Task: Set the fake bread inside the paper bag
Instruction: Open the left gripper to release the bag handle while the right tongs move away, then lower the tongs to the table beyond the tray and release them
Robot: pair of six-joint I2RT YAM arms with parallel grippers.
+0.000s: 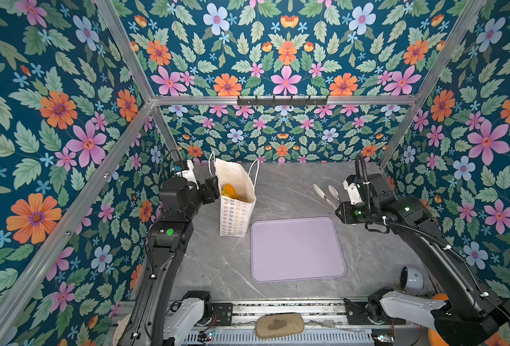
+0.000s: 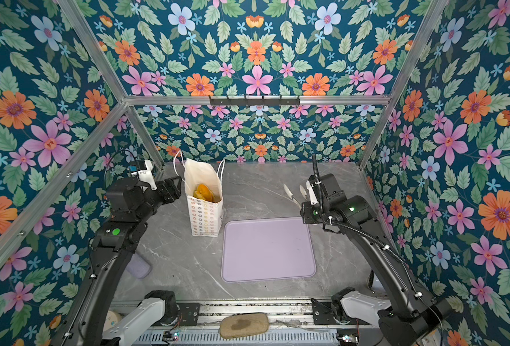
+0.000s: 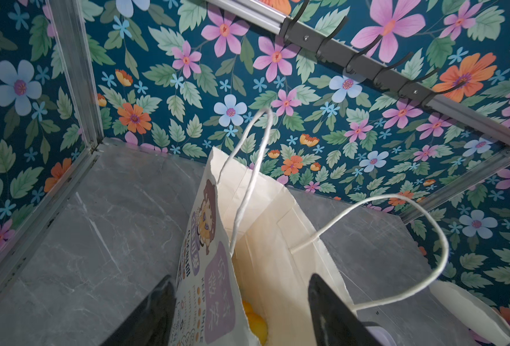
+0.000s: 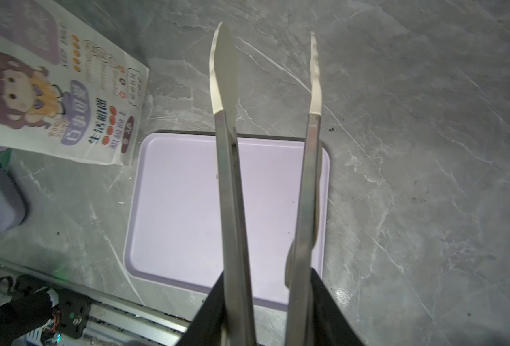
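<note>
The left pincer (image 1: 213,187) is spread at the upper edge of the paper bag (image 1: 235,215), which stands upright on the grey surface (image 1: 292,185). In the left wrist view the bag's printed wall rises between its fingers (image 3: 154,311). Just beyond and below that pincer, the fake bread (image 1: 229,191) lies inside the bag, glossy golden-orange. Between the two pincers, a lavender tray (image 1: 297,250) lies flat. The right pincer (image 4: 267,305) pinches metal tongs (image 4: 229,179), whose tips stand apart just ahead of it, above the surface.
</note>
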